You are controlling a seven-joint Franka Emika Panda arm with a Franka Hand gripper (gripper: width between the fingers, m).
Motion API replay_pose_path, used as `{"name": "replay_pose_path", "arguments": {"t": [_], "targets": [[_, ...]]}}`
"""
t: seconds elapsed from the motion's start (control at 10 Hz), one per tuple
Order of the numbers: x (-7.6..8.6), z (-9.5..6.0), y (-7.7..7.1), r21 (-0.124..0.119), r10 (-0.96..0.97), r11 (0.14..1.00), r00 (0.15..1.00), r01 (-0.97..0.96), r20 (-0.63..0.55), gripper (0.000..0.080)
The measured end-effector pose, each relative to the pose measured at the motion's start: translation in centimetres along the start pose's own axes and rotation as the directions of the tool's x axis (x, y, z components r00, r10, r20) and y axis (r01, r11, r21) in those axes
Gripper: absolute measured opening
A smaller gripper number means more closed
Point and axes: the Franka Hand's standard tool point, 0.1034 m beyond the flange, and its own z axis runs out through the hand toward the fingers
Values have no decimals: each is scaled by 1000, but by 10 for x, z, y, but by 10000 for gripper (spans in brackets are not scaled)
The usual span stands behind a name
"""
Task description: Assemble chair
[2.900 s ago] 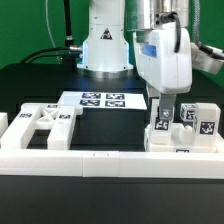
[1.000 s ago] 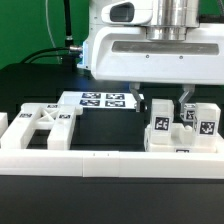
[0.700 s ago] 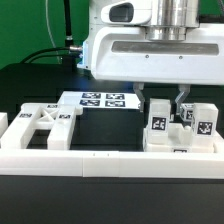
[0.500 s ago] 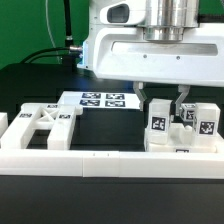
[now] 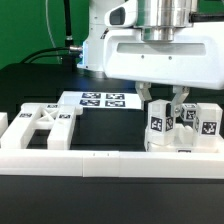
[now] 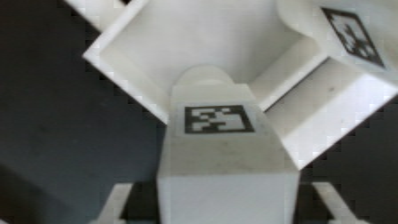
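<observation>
A robot arm hangs low over a black counter [image 5: 110, 125]. Its claw [image 5: 161, 103] is clenched around an upright white chair leg [image 5: 157, 128], with one finger against each side, toward the exterior view's right. The chair leg carries a black-and-white square tag. More tagged chair blocks [image 5: 207, 122] stand just beside it. An X-braced chair frame [image 5: 45, 125] lies well apart, toward the exterior view's left. The marker board [image 5: 103, 100] lies behind, and a long white rail [image 5: 100, 165] runs in front. In the wrist view, the chair leg [image 6: 217, 130] fills the gap between the fingers.
</observation>
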Motion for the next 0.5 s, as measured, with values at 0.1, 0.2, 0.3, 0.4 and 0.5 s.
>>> {"name": "replay_pose_path", "arguments": {"t": [0.1, 0.2, 0.3, 0.4, 0.5], "targets": [[0, 0, 0, 0, 41, 999, 999, -41, 0, 287], [1, 0, 1, 4, 145, 989, 989, -145, 4, 287], [1, 0, 1, 6, 244, 970, 970, -244, 7, 287], [2, 0, 2, 10, 345, 938, 938, -345, 18, 287], [2, 0, 3, 14, 429, 903, 903, -430, 29, 287]]}}
